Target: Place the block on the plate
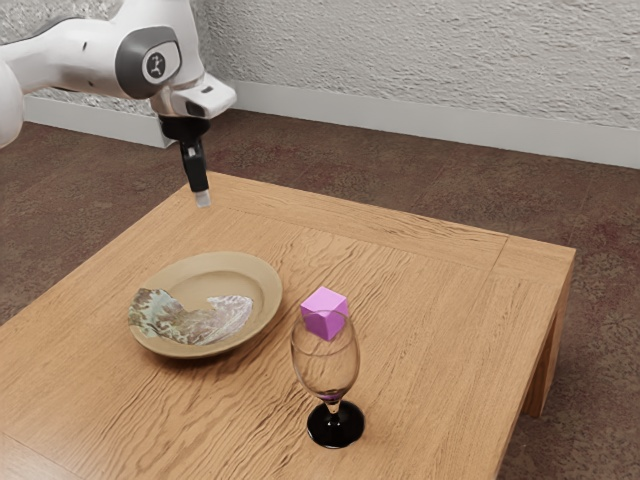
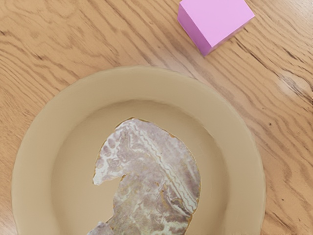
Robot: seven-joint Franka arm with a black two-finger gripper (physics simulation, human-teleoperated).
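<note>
My hand (image 1: 203,199) hangs upper left, likely high to clear the plate (image 1: 270,288) toward the block (image 1: 325,301); open or closed, I can't tell.

Emblem: a round badge (image 1: 156,65) with a pale ring and pale, branching strokes on a dark centre
Carrier: the dark grey joint cap (image 1: 133,70) of the white robot arm (image 1: 90,65)
Place: in the exterior view, above the table's (image 1: 450,400) far corner on that view's left, and a little further to the left than that corner
Small dark mark: on the arm's white link (image 1: 50,65), just to the exterior view's left of the cap; too small to tell
Readable words or numbers: none
</note>
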